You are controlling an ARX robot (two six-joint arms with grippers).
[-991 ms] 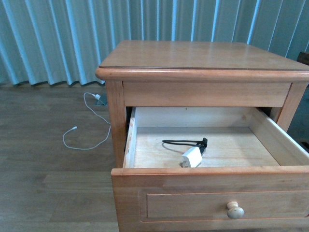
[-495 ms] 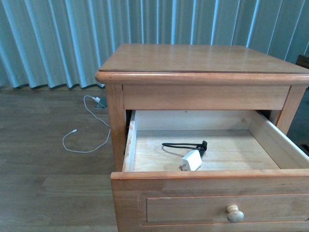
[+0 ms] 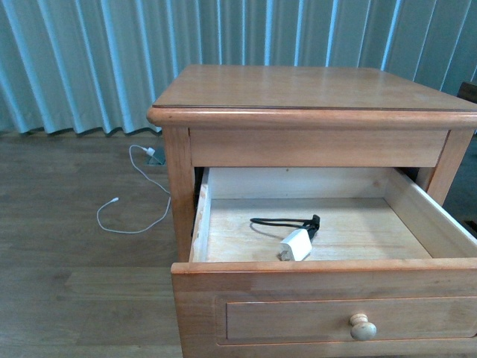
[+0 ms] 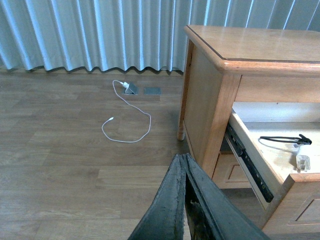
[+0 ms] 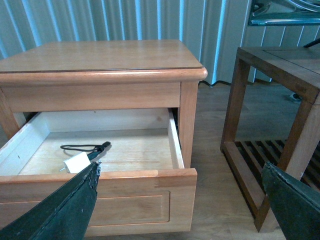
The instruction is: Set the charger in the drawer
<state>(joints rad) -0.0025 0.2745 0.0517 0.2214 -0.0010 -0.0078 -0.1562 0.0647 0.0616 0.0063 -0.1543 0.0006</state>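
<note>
Table [image 3: 298, 86]: lower part cut off by frame edge. Drawer [image 3: 298, 317] pulled open. Left claw [image 4: 182, 159] seen pressed closed, empty; right claw [image 5: 179, 172] spread wide, empty. Charger [image 3: 297, 244] laid on drawer floor, near front wall; judged light, rigid, smooth, best gripped across flat sides. Black cable [image 3: 277, 221] judged limp; prongs not made out.

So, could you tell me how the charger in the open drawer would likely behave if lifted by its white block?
The charger block looks small and boxy, so probably light and rigid. Its thin black cable lies looped, so it would likely dangle limply. On the bare wood floor of the drawer it should slide, not roll.
</note>
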